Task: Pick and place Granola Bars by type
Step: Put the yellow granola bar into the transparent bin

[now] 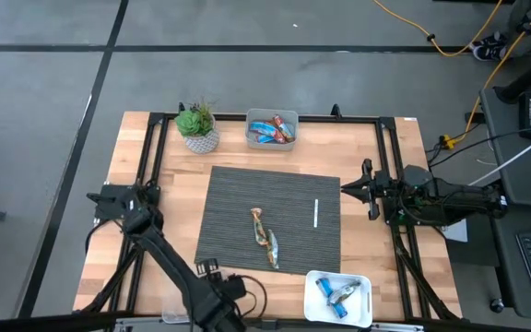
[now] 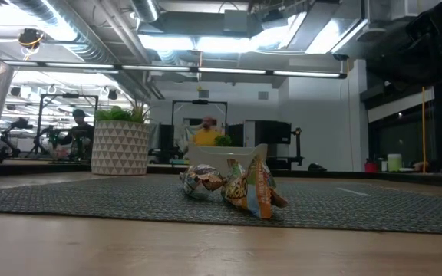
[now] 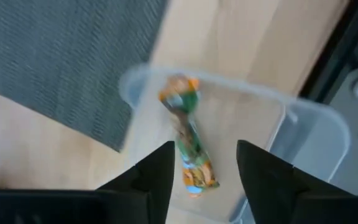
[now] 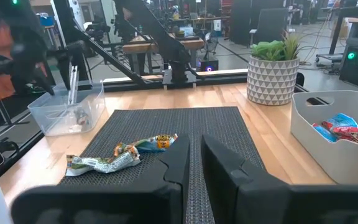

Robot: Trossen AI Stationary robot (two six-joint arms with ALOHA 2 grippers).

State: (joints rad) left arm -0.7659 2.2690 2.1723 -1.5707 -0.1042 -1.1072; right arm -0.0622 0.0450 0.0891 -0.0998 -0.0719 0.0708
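The left gripper [image 3: 204,168] is open over a bar [image 3: 187,140] — light, crinkly, slippery — best pinched across its middle; right gripper [image 4: 194,158] closed.

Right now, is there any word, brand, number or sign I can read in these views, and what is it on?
None can be read.
Granola bars on the mat: print on the wrappers, too small to read.
Bar in the clear bin, under the left gripper: colours only, blurred.
Bars in the grey bin: red and blue wrappers, lettering unreadable.
Planter: a triangle pattern, no text.
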